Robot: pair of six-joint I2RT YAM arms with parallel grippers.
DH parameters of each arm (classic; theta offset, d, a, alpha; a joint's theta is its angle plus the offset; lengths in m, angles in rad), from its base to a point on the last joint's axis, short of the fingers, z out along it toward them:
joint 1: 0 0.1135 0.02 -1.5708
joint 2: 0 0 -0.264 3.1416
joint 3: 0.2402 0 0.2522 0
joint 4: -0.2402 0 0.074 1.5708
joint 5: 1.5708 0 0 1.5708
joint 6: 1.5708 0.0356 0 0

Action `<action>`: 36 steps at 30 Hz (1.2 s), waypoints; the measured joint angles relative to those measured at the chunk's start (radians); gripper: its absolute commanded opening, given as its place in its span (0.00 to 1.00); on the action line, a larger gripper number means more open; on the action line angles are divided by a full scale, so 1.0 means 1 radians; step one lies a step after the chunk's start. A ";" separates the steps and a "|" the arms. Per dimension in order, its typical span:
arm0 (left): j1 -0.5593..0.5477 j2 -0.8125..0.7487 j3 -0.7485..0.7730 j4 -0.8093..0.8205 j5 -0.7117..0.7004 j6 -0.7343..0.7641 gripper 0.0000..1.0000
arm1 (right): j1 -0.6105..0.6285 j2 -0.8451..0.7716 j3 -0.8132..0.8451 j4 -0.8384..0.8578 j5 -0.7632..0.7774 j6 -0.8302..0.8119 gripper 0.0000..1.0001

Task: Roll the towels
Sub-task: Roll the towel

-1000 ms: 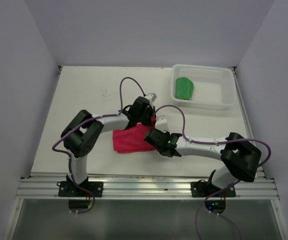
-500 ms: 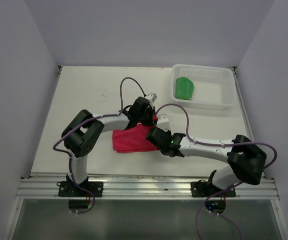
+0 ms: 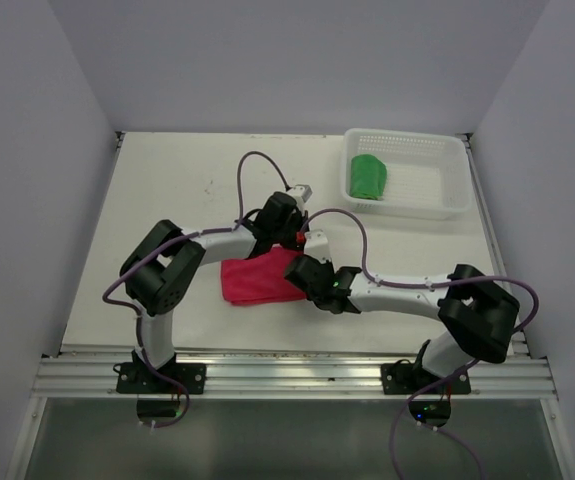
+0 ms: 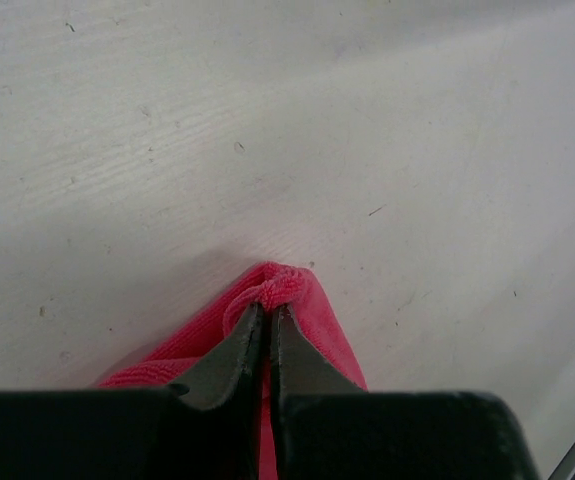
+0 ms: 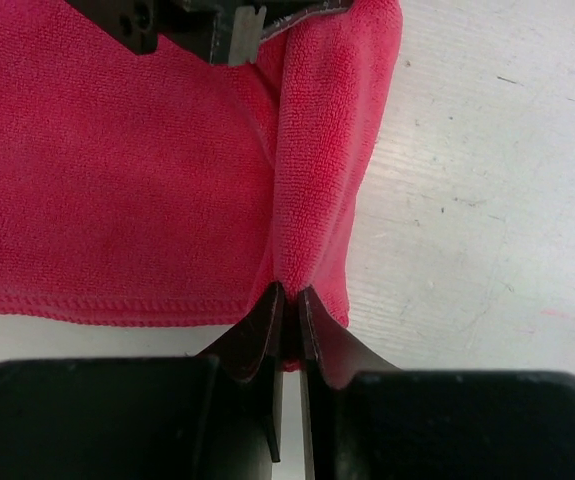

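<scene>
The pink-red towel [image 3: 254, 281] lies on the white table, partly folded over at its right edge. My left gripper [image 3: 292, 235] is shut on the towel's far right corner [image 4: 285, 288]. My right gripper [image 3: 302, 272] is shut on the near end of the same folded edge [image 5: 317, 210]. The fold between the two grips is raised into a soft ridge. The green towel [image 3: 369, 177] lies rolled in the basket at the back right.
A white plastic mesh basket [image 3: 437, 190] stands at the back right of the table [image 3: 167, 190]. Both arms cross over the middle of the table. White walls close in the left, right and far sides.
Both grippers have shifted slightly left with the towel's right edge, and the pink-red towel's left side has slid a little left too.
</scene>
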 measured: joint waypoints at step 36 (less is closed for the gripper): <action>0.010 -0.007 -0.138 0.179 -0.075 0.030 0.00 | -0.294 -0.365 -0.299 0.225 -0.380 0.179 0.56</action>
